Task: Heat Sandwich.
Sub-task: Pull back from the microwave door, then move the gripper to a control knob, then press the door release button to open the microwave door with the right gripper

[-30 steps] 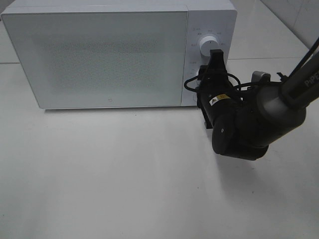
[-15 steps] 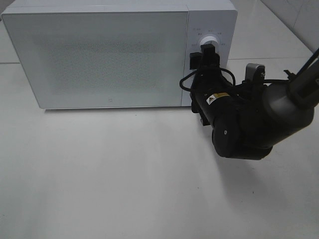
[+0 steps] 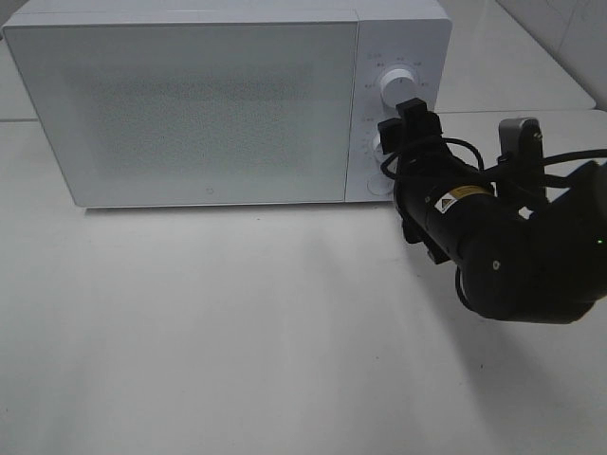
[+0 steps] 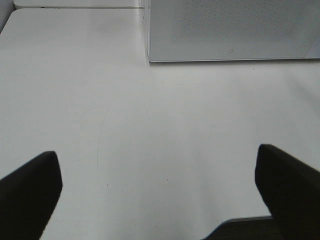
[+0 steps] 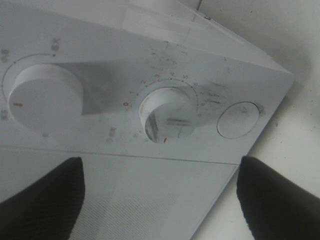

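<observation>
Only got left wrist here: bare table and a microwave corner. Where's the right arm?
Observer: At the microwave. The right gripper faces the lower knob on the control panel.
Operator: Gripping the knob?
Observer: No. The right wrist view shows its jaws wide apart with nothing between them.
Operator: Door state?
Observer: In the exterior high view the door sits shut, flush with the front.

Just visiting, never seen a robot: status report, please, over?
Left tool open above table. Right tool open, facing lower dial, not touching. Sandwich not in view; microwave door shut. Nothing blocking.
</observation>
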Controlling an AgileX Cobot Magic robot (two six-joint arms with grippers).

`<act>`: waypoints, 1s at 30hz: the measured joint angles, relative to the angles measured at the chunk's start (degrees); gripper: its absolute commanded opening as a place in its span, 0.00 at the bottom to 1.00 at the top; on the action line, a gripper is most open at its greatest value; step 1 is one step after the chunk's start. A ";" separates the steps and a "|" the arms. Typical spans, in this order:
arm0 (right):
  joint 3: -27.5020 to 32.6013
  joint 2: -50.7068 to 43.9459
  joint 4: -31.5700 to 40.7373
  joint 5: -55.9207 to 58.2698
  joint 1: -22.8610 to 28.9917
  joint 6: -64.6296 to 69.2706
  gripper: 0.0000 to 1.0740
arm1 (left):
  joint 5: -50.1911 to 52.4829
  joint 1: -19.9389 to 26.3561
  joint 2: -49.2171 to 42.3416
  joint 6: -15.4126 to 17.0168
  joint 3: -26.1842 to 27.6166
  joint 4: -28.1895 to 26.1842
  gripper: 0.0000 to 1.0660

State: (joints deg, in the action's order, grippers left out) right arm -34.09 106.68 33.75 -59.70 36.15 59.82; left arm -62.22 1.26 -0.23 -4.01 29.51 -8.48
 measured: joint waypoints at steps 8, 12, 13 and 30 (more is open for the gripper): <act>1.38 -8.71 -0.06 15.07 0.00 -22.12 0.71 | 0.00 0.00 0.00 0.00 0.00 0.00 0.92; 1.43 -12.78 -0.06 22.17 0.00 -36.61 0.71 | 0.00 0.00 0.00 0.00 0.00 0.00 0.92; 1.43 -13.69 -0.06 23.66 0.00 -39.76 0.71 | 0.00 0.00 0.00 0.00 0.00 0.00 0.92; -1.15 -24.92 -6.59 67.67 -9.57 -76.43 0.71 | 0.00 0.00 0.00 0.00 0.00 0.00 0.92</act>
State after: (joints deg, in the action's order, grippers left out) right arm -35.24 81.76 27.16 7.96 26.59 -16.62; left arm -62.22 1.26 -0.23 -4.01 29.51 -8.48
